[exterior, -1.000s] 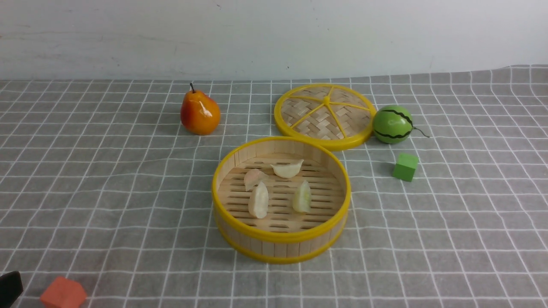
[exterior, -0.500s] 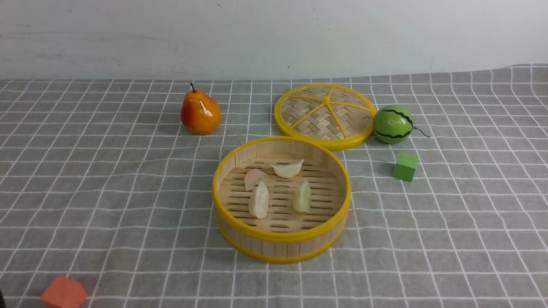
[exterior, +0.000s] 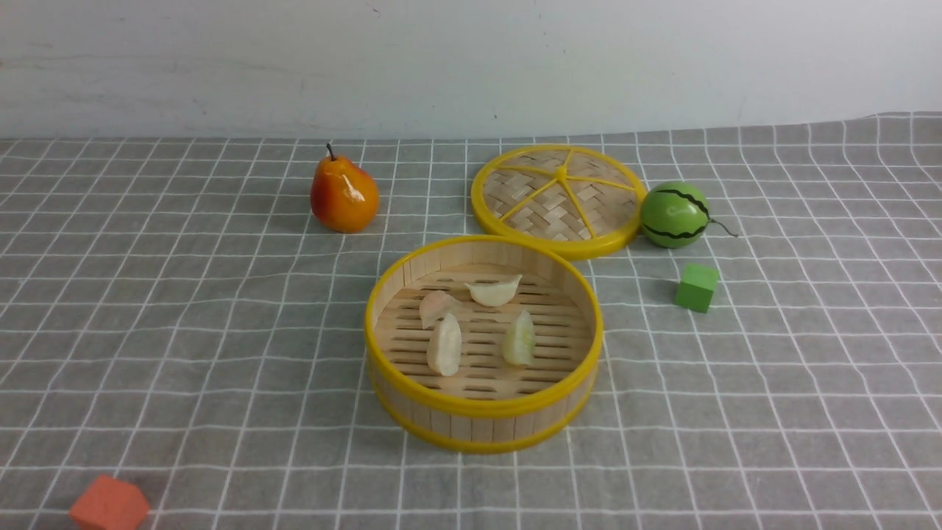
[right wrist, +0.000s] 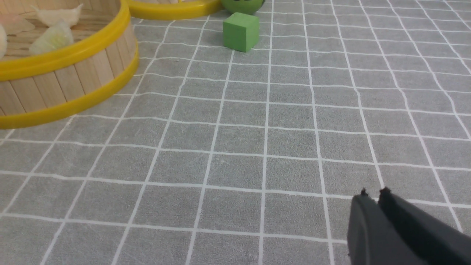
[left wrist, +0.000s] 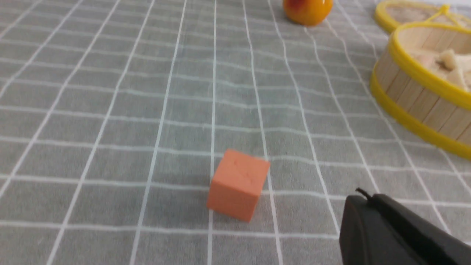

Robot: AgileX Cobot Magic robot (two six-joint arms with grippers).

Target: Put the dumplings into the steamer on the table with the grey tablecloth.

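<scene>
orange block (exterior: 109, 504) sits at the near left corner of the grey tablecloth (exterior: 184, 331), alone, well apart from everything else. left gripper (left wrist: 362, 200) shows only in its wrist view, dark fingers pressed together, closed on nothing, hanging just beside the block without touching it. pear (exterior: 344, 193) stands upright far left of centre. steamer (exterior: 483, 407) is in the middle of the table (exterior: 809, 412), upright, lid off. all four dumplings (exterior: 444, 344) lie on its slatted floor: one long pale one near-left, one pinkish just behind it, one whitish at the far side, one greenish near-right; the two left ones look to be touching, the others are apart. woven lid (exterior: 561, 199) lies flat behind and right of the steamer, rims close together; can't tell if they touch. watermelon ball (exterior: 675, 214) sits against the lid's right edge. green cube (exterior: 697, 287) is nearer than the ball, right of the steamer, apart from both. right gripper (right wrist: 374, 198) shows only in its wrist view, tips nearly together with a thin slit between them, holding nothing, over bare cloth near-right of the steamer.
</scene>
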